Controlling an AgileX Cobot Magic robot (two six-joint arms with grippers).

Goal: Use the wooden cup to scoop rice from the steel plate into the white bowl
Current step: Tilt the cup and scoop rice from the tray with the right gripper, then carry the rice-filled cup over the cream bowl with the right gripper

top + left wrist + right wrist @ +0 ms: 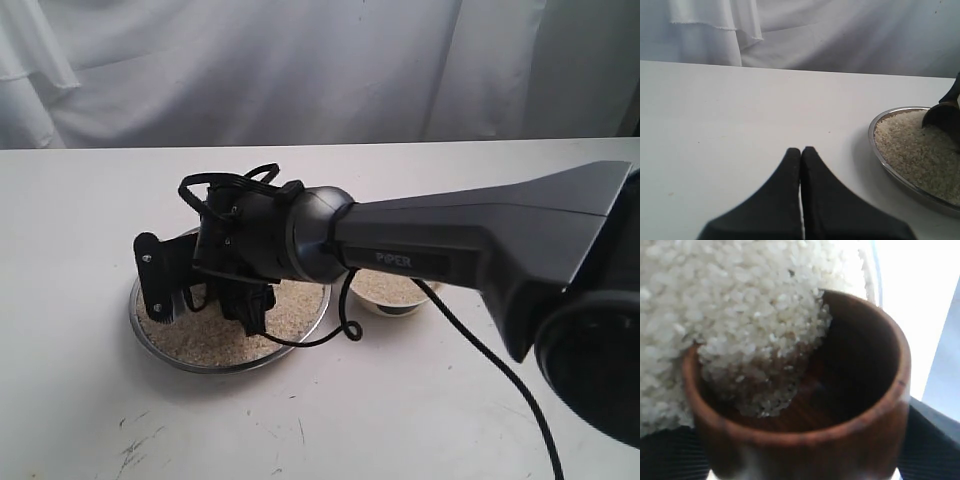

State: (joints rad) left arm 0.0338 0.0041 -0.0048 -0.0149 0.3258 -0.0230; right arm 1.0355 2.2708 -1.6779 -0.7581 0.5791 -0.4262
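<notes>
L jaws sat pressed shut w/ nothing between them, held well up over bare bench (715,125), well apart from the action. Next over, steel plate (232,368) lay on the bench w/ rice (195,338) spread across it: loose, dry, light grains that'd prob. slide and spill off any tilted edge. Wooden cup (850,440) was tipped over in the plate, mouth dug into the heap, grains banked partway into its dark inside. Cup looked light, stiff and smooth-walled, so maybe a bit slippery; best taken by the outer wall on opposite sides, mouth left free. R jaws stood wide and clamped on the cup's outer wall, dark pads either side. R arm (450,250) reached in from the right, wrist pitched down over the plate. White bowl (400,310) sat just right of the plate, partly hidden by the arm, some rice in it; touching the plate or not, couldn't tell.
</notes>
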